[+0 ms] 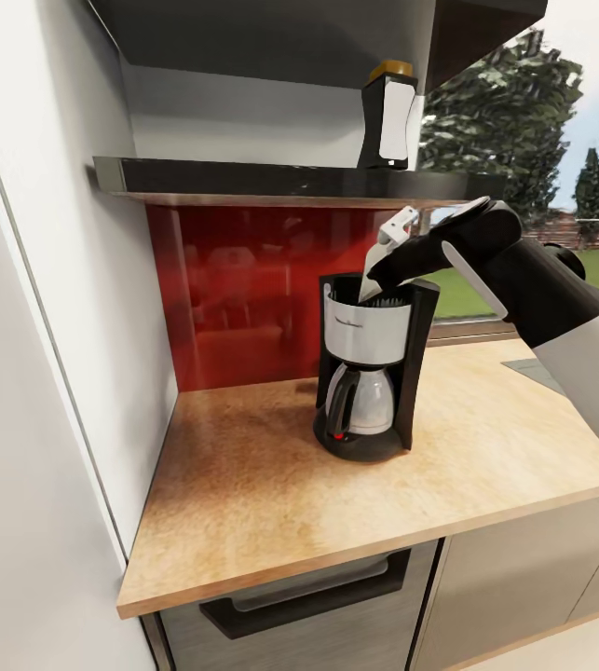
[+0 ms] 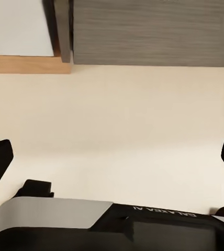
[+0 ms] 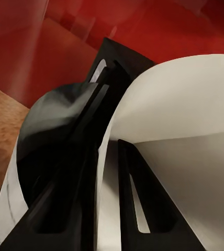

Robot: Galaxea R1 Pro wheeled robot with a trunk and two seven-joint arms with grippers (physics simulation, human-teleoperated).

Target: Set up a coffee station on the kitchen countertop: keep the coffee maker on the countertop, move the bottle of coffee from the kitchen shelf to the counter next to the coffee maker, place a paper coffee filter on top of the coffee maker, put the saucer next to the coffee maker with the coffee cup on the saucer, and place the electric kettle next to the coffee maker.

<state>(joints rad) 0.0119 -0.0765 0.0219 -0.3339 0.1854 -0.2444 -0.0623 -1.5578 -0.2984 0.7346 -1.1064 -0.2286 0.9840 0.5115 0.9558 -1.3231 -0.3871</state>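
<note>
The black and silver coffee maker point(image 1: 371, 373) stands on the light-wood countertop point(image 1: 243, 494) against the red backsplash. Just over its open top, my right gripper point(image 1: 387, 266) is shut on the white paper coffee filter point(image 1: 371, 280), which points down into the machine. In the right wrist view the dark fingers point(image 3: 65, 198) pinch the filter point(image 3: 185, 104) above the coffee maker point(image 3: 54, 120). The bottle of coffee point(image 1: 387, 116), dark with a white label and yellow cap, stands on the dark shelf point(image 1: 243, 177) above. My left gripper point(image 2: 112, 159) hangs open over pale floor.
A white wall panel point(image 1: 38, 326) bounds the countertop on the left. A grey drawer front with a dark handle point(image 1: 308, 592) sits under the counter edge. A window with trees point(image 1: 523, 121) lies behind the right arm. Bare worktop surrounds the machine.
</note>
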